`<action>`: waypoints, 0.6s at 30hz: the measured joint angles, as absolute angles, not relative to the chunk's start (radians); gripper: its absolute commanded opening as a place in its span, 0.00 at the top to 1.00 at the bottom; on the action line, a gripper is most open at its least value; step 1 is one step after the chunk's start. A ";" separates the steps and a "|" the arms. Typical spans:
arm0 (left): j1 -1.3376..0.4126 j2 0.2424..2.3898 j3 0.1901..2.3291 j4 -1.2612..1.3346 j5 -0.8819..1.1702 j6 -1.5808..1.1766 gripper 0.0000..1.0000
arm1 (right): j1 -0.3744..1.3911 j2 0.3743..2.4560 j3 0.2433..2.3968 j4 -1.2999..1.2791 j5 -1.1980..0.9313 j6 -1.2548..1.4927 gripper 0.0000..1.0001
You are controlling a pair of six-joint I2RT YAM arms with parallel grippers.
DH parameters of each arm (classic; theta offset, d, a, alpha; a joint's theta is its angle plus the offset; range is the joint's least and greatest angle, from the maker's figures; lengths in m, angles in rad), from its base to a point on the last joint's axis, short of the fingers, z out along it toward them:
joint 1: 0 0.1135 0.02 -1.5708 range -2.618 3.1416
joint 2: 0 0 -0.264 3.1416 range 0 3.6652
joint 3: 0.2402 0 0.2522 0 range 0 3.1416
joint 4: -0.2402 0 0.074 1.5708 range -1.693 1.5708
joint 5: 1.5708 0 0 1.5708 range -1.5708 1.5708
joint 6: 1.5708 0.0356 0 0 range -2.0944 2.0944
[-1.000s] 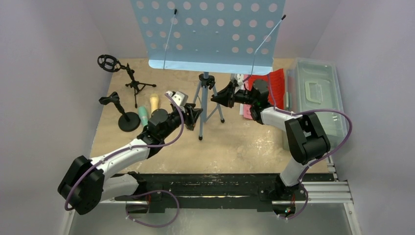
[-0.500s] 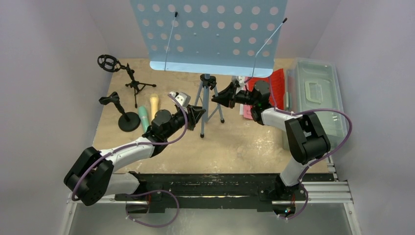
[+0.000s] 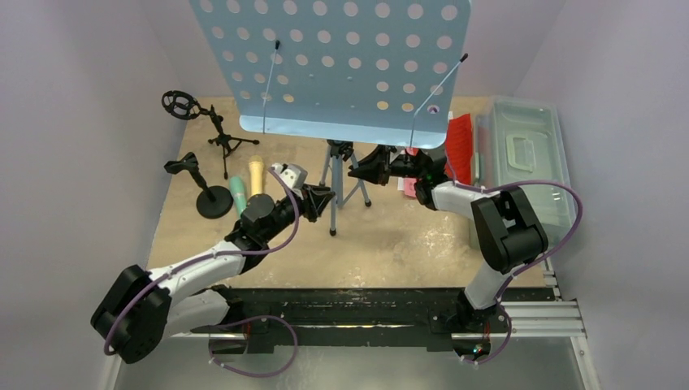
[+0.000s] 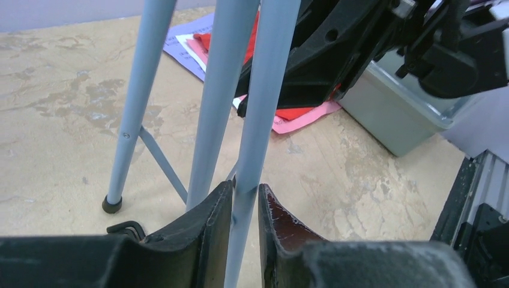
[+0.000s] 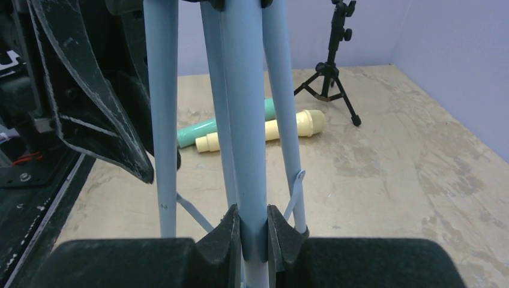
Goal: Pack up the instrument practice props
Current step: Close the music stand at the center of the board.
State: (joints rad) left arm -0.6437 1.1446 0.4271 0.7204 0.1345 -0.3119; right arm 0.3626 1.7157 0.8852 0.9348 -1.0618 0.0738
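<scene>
Standing mid-table in the top view, the light-blue tripod (image 3: pixel 340 154) carries its perforated tray (image 3: pixel 333 65) high. The left gripper (image 3: pixel 322 200) is at its near-left side, the right gripper (image 3: pixel 363 169) at its right. The translucent tub (image 3: pixel 532 175) sits at the right.

Left wrist view: jaws closed on one slim leg (image 4: pixel 262 90).

Right wrist view: jaws clamped on another tube (image 5: pixel 245 90); leg or column not determinable. The mint-green microphone (image 5: pixel 201 131) and yellow microphone (image 5: pixel 282 127) lie beyond.

Judgement: light, stiff, smooth tubing, top-heavy; grip low, both sides.
</scene>
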 measured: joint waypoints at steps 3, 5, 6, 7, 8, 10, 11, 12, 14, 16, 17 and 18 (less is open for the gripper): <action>-0.643 1.048 0.414 0.661 0.122 -0.305 0.51 | 0.365 1.715 0.881 0.945 -1.076 0.075 1.00; -0.643 0.964 0.413 0.648 0.106 -0.302 0.36 | 0.363 1.715 0.880 0.948 -1.075 0.077 1.00; -0.643 0.932 0.413 0.648 0.100 -0.303 0.30 | 0.362 1.715 0.880 0.949 -1.075 0.078 1.00; -0.643 0.896 0.413 0.648 0.092 -0.303 0.24 | 0.361 1.715 0.880 0.949 -1.074 0.080 1.00; -0.643 0.867 0.414 0.649 0.083 -0.303 0.20 | 0.359 1.715 0.880 0.950 -1.076 0.081 1.00; -0.643 0.830 0.417 0.649 0.067 -0.304 0.17 | 0.358 1.715 0.880 0.950 -1.076 0.084 1.00; -0.643 0.825 0.421 0.648 0.062 -0.304 0.17 | 0.358 1.715 0.880 0.950 -1.076 0.085 1.00; -0.643 0.826 0.429 0.648 0.058 -0.303 0.17 | 0.358 1.715 0.880 0.950 -1.076 0.086 1.00; -0.643 0.846 0.458 0.647 0.054 -0.303 0.17 | 0.358 1.715 0.880 0.951 -1.076 0.086 1.00; -0.643 0.881 0.500 0.649 0.055 -0.299 0.17 | 0.358 1.715 0.880 0.951 -1.076 0.086 1.00; -0.643 0.906 0.528 0.654 0.056 -0.295 0.17 | 0.358 1.715 0.880 0.951 -1.076 0.086 1.00; -0.643 0.931 0.552 0.667 0.056 -0.294 0.17 | 0.358 1.715 0.880 0.951 -1.076 0.086 1.00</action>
State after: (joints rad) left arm -0.6426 0.9306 0.5518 0.6666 0.0559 -0.2939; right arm 0.3576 1.7153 0.8803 0.9508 -1.0756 0.0864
